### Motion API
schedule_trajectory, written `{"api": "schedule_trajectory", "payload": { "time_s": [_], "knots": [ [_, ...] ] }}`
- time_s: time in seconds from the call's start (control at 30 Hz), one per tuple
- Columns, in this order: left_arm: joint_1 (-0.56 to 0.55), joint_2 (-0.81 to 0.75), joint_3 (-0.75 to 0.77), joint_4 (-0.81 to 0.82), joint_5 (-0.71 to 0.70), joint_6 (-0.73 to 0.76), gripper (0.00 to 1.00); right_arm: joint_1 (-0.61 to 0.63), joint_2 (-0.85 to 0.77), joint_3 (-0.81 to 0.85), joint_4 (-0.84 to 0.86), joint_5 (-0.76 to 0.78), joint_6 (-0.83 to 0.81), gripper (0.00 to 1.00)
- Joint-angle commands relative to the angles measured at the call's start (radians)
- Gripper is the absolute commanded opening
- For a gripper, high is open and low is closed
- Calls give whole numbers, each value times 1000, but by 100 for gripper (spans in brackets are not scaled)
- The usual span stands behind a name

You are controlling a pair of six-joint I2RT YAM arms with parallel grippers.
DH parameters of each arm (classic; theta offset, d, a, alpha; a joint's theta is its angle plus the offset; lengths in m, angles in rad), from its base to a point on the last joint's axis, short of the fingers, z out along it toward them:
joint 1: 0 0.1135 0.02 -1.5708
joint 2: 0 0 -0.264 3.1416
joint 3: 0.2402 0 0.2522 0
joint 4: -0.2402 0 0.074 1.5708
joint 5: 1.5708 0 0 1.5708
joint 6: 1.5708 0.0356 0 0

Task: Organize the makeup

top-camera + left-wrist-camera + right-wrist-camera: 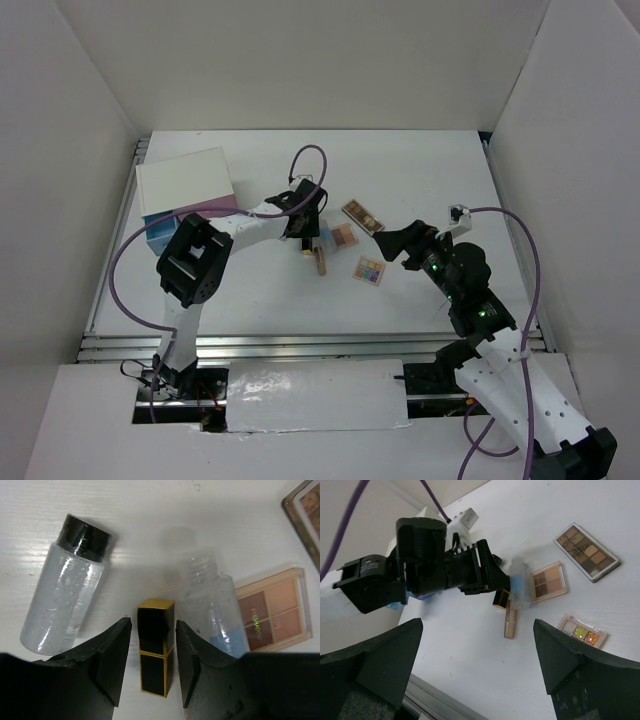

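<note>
Wide-spread right gripper (477, 630) frames white tabletop (470, 675); white walls (300, 60) surround.

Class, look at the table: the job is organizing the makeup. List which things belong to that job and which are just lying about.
Belongs to the job:
dark-capped bottle
clear tube
black-and-gold stick
pinkish-tan palette
brown palette
multicoloured palette
white drawer box

Just lying about:
nothing

Left wrist view's edge cuts off the brown palette (307, 510)
</note>
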Motion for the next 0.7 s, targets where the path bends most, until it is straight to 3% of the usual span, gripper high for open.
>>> {"api": "schedule_trajectory", "payload": {
  "time_s": [0.0,0.23,0.47,0.67],
  "knots": [
    [-8,46,9,-12,7,-15,53,0,-11,0,30,-5,-15,100],
    [-17,51,19,-25,-10,-23,59,3,-11,-2,31,-5,-15,100],
    [-23,17,20,-34,-19,-20,35,1,-8,-3,33,-6,-15,100],
    [-31,-52,45,-61,-43,-14,21,1,-3,-2,34,-8,-16,100]
  ]
}}
